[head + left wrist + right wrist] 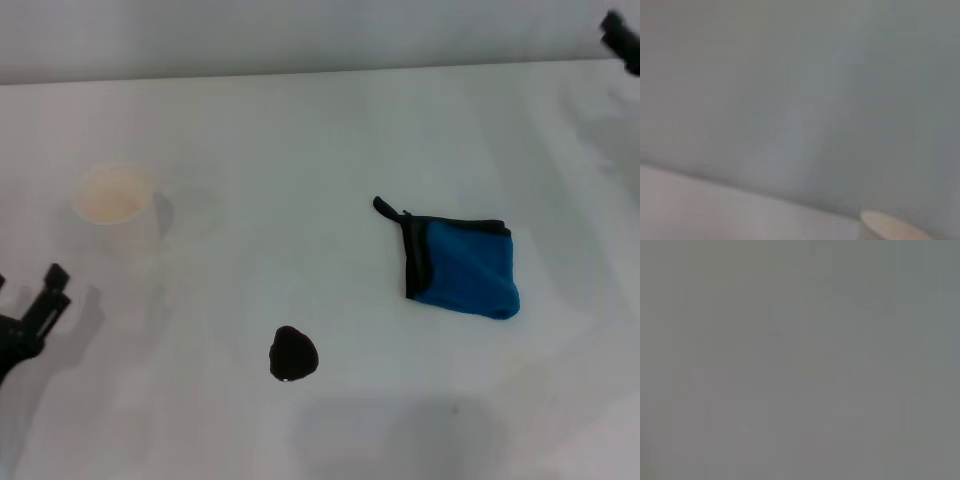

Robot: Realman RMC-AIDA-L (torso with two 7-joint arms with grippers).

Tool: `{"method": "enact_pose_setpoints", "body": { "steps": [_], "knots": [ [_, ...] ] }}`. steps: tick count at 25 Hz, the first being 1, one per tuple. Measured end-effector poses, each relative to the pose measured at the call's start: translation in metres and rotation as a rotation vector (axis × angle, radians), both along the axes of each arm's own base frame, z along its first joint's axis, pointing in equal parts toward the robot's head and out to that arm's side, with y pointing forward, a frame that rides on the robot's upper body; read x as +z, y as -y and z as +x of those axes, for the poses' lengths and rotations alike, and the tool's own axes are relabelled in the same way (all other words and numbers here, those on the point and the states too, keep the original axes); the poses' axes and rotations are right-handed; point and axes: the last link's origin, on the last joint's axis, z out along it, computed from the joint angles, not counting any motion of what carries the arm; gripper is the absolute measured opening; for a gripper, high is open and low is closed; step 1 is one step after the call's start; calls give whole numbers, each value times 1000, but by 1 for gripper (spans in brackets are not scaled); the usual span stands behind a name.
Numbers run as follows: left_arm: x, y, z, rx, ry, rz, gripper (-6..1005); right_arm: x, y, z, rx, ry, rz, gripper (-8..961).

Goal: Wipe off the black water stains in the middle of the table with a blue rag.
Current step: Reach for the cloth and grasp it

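On the white table (330,130), going left to right in the head view, the left gripper (40,300) sits at the 8 o'clock edge with its dark fingers (55,275) wide apart and holding nothing, and just beyond it at 10 o'clock stands a pale cup (112,198) whose inside looks creamy, contents unclear. The black water stains (293,354) form one glossy blot at 6 o'clock, with bare tabletop between it and the blue rag (462,268), which lies folded toward 3 o'clock, black trim and loop facing the centre. The right gripper (622,40) shows only as a dark tip at 2 o'clock, so I cannot tell how its fingers are set.

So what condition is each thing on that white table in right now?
Folded bright blue rag: lying flat, untouched.
Glossy black water blot: unwiped.
Pale paper cup: upright.
Left gripper: at the table's left edge, holding nothing.
Right gripper: far right corner, away from everything.
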Motion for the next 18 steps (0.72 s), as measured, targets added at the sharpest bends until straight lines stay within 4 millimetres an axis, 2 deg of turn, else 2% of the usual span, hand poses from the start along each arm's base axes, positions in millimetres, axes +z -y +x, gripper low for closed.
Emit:
{"method": "enact_pose_setpoints", "body": {
  "steps": [4, 8, 10, 13, 18],
  "knots": [
    [12, -2, -5, 8, 33, 46, 888, 0, -5, -3, 3, 27, -189, 835],
    [22, -9, -11, 43, 75, 78, 887, 17, -13, -23, 39, 51, -321, 835],
    [26, -12, -13, 58, 87, 94, 887, 25, -18, -42, 65, 84, -401, 835],
    [31, -16, -14, 50, 80, 103, 888, 28, -24, -75, 70, 180, -574, 835],
    [32, -21, -14, 38, 51, 87, 888, 6, -18, -122, 2, 358, -865, 835]
  ]
}}
